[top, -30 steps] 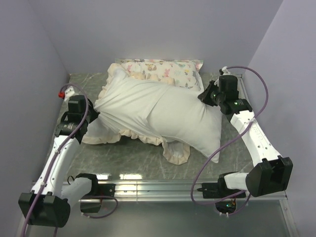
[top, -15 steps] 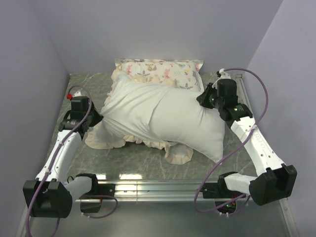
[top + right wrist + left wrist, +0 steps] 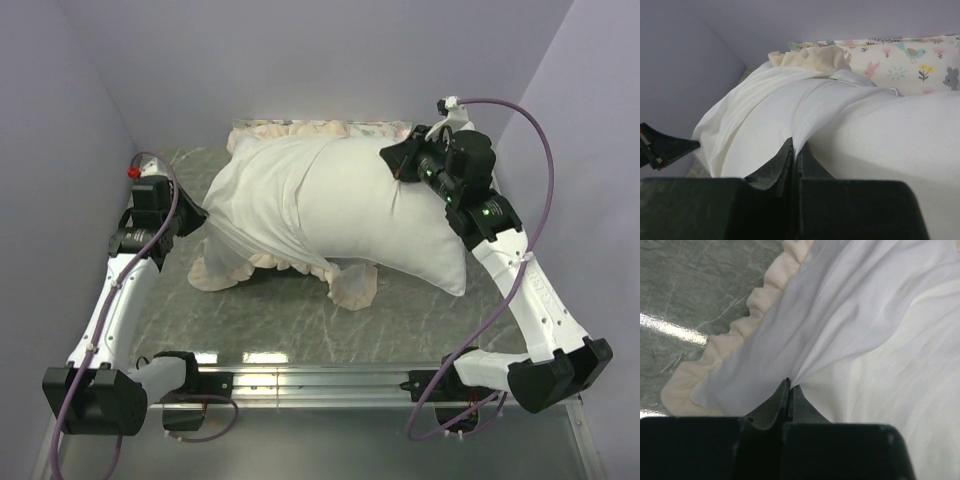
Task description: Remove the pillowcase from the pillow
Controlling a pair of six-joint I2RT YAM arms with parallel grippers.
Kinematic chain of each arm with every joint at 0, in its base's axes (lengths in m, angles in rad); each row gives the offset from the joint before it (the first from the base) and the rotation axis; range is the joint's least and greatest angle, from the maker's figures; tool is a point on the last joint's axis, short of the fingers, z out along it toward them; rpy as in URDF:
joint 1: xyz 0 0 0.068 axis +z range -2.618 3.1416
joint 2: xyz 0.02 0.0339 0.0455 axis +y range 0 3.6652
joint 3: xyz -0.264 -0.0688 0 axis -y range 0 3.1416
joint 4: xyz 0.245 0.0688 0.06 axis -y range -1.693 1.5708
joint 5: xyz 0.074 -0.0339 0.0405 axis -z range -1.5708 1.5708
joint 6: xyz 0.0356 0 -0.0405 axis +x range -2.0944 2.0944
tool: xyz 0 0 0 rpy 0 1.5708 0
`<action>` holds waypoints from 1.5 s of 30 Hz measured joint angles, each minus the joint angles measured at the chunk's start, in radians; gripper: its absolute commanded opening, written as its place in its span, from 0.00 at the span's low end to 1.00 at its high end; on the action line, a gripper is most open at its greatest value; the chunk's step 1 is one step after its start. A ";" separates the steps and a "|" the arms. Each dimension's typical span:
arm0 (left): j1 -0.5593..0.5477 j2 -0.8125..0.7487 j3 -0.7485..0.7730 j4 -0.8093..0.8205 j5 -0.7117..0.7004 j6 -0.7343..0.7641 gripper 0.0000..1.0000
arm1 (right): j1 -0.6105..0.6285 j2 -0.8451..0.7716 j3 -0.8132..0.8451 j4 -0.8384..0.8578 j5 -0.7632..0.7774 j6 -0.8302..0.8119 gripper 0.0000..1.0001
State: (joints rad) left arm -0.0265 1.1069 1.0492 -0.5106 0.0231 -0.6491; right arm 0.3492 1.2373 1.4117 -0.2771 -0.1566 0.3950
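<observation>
Wrist views only: left hand point(image 3: 789, 386) pinches pillowcase point(image 3: 840, 315), right hand point(image 3: 795, 146) pinches pillow point(image 3: 885, 140).

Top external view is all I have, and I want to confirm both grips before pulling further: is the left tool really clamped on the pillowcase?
Observer: Yes. In the left wrist view the left tool is shut on a pinch of the pillowcase, with creases fanning out from its tips.
Operator: And the right tool?
Observer: The right wrist view shows the right tool shut on white fabric, seemingly the pillow, with a taut crease running into its tips.
Operator: Anything behind it?
Observer: The print pillow, patterned with birds and rabbits, lies beyond the cream frill.
</observation>
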 measured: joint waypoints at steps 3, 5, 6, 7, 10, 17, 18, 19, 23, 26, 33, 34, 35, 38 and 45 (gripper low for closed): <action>0.000 -0.026 -0.038 0.013 0.006 0.001 0.18 | 0.000 -0.039 -0.077 0.019 0.023 -0.002 0.00; 0.000 -0.029 -0.053 0.020 0.025 0.003 0.46 | 0.000 -0.060 -0.153 0.035 0.041 0.000 0.00; -0.002 -0.032 -0.062 0.030 0.034 0.006 0.53 | 0.000 -0.069 -0.193 0.036 0.049 0.000 0.00; -0.010 -0.040 -0.075 0.040 0.038 0.006 0.63 | 0.000 -0.074 -0.231 0.031 0.061 0.000 0.00; -0.093 -0.110 -0.139 0.060 0.024 -0.005 0.69 | 0.000 -0.076 -0.318 0.014 0.103 -0.005 0.00; -0.448 -0.335 -0.424 0.156 -0.033 -0.152 0.71 | 0.028 -0.087 -0.341 -0.009 0.196 -0.030 0.34; -0.497 -0.333 -0.466 0.172 -0.051 -0.180 0.71 | 0.035 -0.094 -0.341 -0.012 0.210 -0.034 0.41; -0.546 -0.323 -0.505 0.193 -0.071 -0.204 0.72 | 0.040 -0.105 -0.341 -0.014 0.220 -0.036 0.47; -0.680 -0.216 -0.601 0.261 -0.154 -0.267 0.73 | 0.078 -0.195 -0.340 -0.015 0.249 -0.048 0.66; -0.720 -0.142 -0.624 0.335 -0.226 -0.290 0.73 | 0.121 -0.264 -0.340 -0.014 0.269 -0.049 0.69; -0.728 0.011 -0.621 0.529 -0.348 -0.282 0.72 | 0.232 -0.365 -0.450 0.004 0.320 -0.047 0.73; -0.731 0.033 -0.621 0.549 -0.358 -0.280 0.69 | 0.249 -0.372 -0.478 0.004 0.328 -0.045 0.74; -0.732 0.052 -0.621 0.569 -0.362 -0.278 0.66 | 0.272 -0.376 -0.511 0.001 0.340 -0.043 0.75; -0.739 0.108 -0.617 0.618 -0.367 -0.280 0.35 | 0.320 -0.365 -0.599 -0.007 0.373 -0.033 0.77; -0.790 0.142 -0.571 0.564 -0.440 -0.278 0.01 | 0.340 -0.342 -0.650 -0.011 0.420 -0.018 0.74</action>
State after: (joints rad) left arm -0.8165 1.2484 0.4782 0.0536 -0.4171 -0.9276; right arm 0.6895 0.8951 0.7612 -0.2882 0.2638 0.3767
